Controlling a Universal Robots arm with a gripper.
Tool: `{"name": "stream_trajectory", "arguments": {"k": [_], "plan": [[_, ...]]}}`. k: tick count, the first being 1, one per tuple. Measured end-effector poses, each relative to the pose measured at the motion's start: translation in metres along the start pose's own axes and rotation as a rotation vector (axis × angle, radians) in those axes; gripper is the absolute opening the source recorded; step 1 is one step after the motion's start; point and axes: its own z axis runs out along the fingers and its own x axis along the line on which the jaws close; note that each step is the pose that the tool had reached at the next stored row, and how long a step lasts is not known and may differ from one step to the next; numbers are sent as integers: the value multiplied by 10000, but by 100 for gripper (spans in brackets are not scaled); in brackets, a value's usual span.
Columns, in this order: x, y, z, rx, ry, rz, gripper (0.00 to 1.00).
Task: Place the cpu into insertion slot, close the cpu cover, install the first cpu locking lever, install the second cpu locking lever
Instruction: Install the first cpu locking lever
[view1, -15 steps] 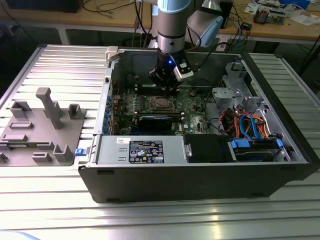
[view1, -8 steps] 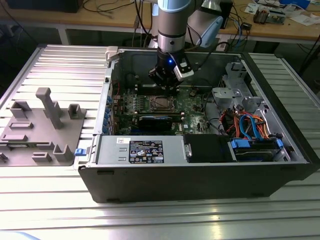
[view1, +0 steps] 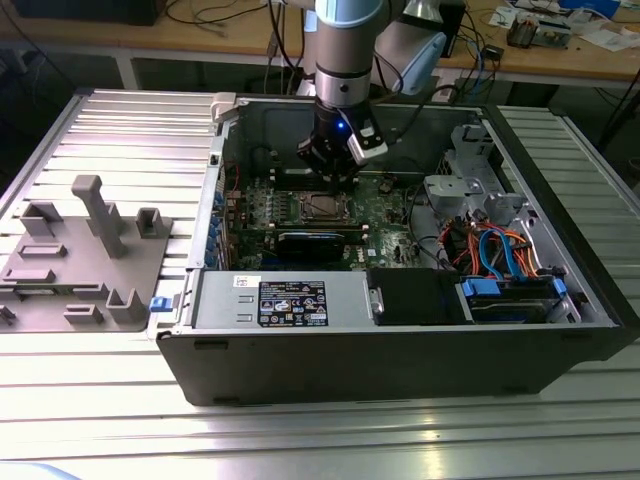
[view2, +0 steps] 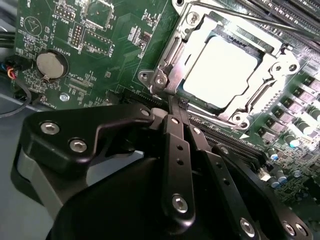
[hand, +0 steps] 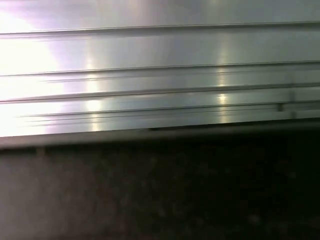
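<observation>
Both fingers are pinched together, holding nothing, tips beside the socket's lower-left corner. I see the cpu seated upper right, the cpu cover down. I judge lever-locking is underway.

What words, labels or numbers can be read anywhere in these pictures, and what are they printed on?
Black rectangular label on the silver metal box: white print, too small to read.
Small white sticker on the same box: too small to read.
Green circuit board: white lettering and a white triangle mark, too blurred to read.
Nothing can be quoted with confidence.
</observation>
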Motion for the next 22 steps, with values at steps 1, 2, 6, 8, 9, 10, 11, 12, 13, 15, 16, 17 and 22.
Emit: {"name": "stream_trajectory", "arguments": {"k": [1,2,6,8,9,10,11,12,13,15,16,17,22], "plan": [[0,-2,7,3,1,-1,11],[0,-2,9,3,1,-2,11],[0,-2,27,-2,0,-2,11],[0,-3,29,-22,2,-1,11],[0,-3,29,-60,4,-1,11],[0,-2,31,-125,6,3,11],[0,-2,32,-219,10,7,11],[0,-2,32,-290,15,10,11],[0,-1,32,-320,16,12,11],[-1,-1,13,-327,14,13,11],[-2,-1,-21,-309,17,11,11],[-3,-1,-37,-301,16,10,11],[-7,-82,-40,-300,15,11,11]]}}
